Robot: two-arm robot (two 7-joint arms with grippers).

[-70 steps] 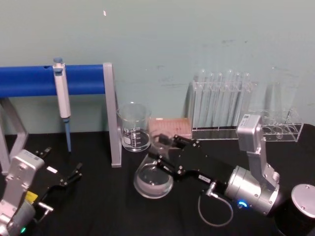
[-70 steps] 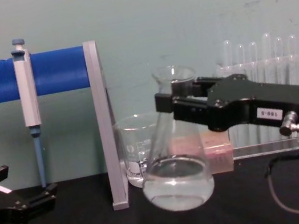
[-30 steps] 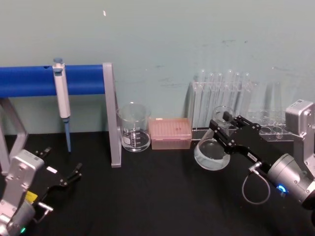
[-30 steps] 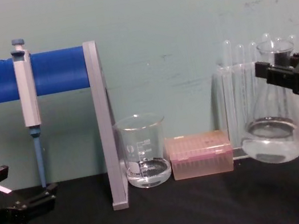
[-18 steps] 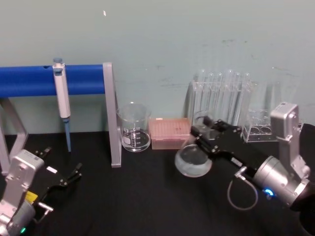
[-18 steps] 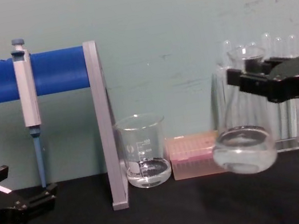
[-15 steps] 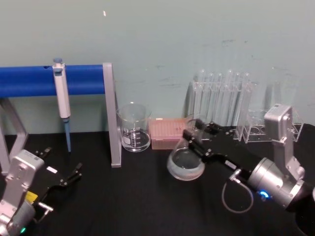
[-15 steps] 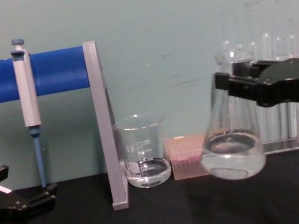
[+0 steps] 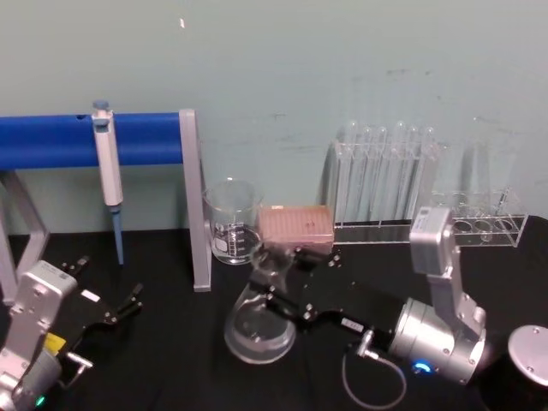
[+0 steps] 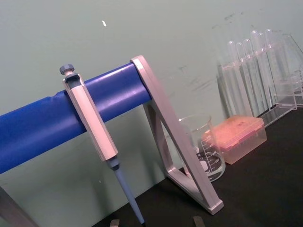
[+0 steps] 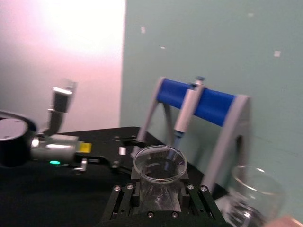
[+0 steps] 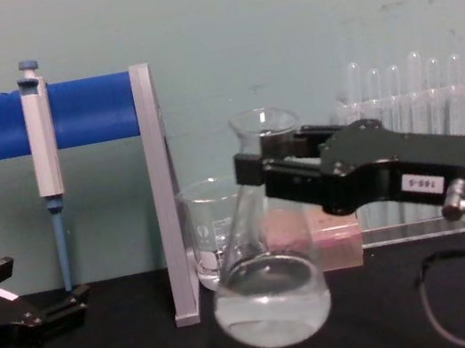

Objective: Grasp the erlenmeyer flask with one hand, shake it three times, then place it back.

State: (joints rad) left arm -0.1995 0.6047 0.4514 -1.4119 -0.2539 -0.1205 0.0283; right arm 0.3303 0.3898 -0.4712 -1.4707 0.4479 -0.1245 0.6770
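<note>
erlenmeyer flask (image 12: 271, 302) tilted, neck clamped in right tool (image 12: 259, 169)

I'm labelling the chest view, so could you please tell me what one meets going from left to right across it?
left gripper, parked open → pipette → grey stand post → erlenmeyer flask, lifted and clamped at its neck by the right gripper → test tubes

Your right gripper (image 12: 261, 172) was clamped on the neck of the erlenmeyer flask (image 12: 271, 302), which hung tilted, with clear liquid in its base, just in front of the beaker (image 12: 209, 232). Your left gripper (image 12: 46, 301) sat low at the left edge.
</note>
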